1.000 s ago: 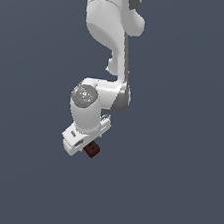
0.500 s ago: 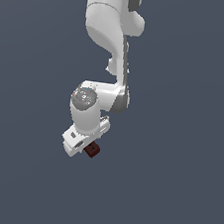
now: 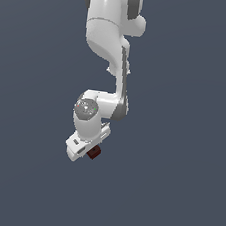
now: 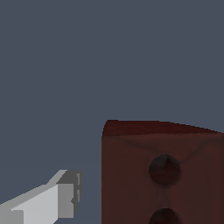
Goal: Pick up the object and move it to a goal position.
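Observation:
The object [image 3: 93, 153] is a small dark red-brown block right beside the white hand of the arm, low in the exterior view. My gripper [image 3: 86, 152] points down and toward the exterior view's right, its fingers mostly hidden by the hand. In the wrist view the object [image 4: 164, 175] looms large, showing a face with two dark round holes. One grey fingertip [image 4: 65, 194] stands beside the block with a strip of background between them. The other finger is hidden. The gripper looks open, with nothing gripped.
Only a flat dark blue-grey background surrounds the white arm [image 3: 112, 39]. No table edge, container or other object shows in either view.
The wrist and hand have sunk slightly toward the block. The block itself has stayed in about the same place.

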`<move>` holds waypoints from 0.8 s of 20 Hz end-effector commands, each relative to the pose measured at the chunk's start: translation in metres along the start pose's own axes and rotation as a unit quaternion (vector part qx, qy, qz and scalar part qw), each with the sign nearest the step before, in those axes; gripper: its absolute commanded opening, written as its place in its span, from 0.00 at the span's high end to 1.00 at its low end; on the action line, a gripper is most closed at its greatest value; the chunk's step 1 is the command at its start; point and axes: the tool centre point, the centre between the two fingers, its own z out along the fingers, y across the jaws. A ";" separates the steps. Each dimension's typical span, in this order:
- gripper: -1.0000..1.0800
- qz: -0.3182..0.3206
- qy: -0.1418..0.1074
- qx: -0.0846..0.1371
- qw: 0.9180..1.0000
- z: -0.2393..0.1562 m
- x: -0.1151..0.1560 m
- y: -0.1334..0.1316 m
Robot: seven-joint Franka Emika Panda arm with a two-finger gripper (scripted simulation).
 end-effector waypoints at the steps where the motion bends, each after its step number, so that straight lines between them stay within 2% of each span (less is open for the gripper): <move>1: 0.04 0.000 0.001 -0.001 1.000 0.001 0.001 0.001; 2: 0.04 0.000 0.001 -0.001 1.000 0.001 0.001 0.001; 3: 1.00 0.000 0.001 -0.001 1.000 0.001 0.001 0.001; 16: 1.00 0.000 0.000 -0.001 1.000 -0.001 0.000 0.001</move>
